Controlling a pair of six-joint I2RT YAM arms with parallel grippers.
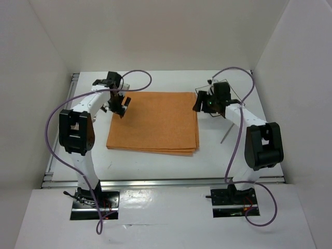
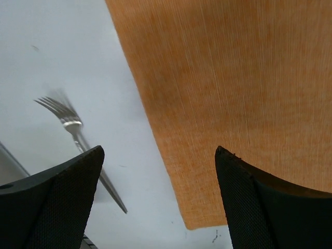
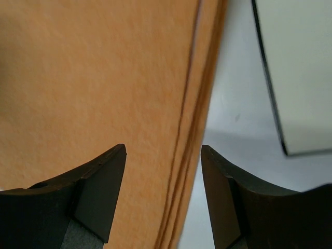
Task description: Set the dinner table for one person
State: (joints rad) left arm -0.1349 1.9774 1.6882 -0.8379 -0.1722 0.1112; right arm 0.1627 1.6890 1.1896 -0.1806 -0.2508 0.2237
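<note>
Two pincers open, cloth down, setting barely begun.
Orange cloth (image 1: pixel 153 122) lies flat mid dinner table (image 1: pixel 155 161), nearer its far edge. L gripper (image 1: pixel 120 106) hovers by cloth's far-left corner, jaws wide, nothing in them. R gripper (image 1: pixel 205 104) is by far-right corner, jaws apart, also empty. Fork (image 2: pixel 78 137) sits on bare table just off cloth's left edge, plate (image 3: pixel 295 67) off its right edge. I'd say plate & cutlery aren't placed yet.

Orange finely woven cloth (image 1: pixel 153 122), plain white dinner table (image 1: pixel 155 163), silver fork (image 2: pixel 70 123), white plate (image 3: pixel 301 67) with dark rim
</note>
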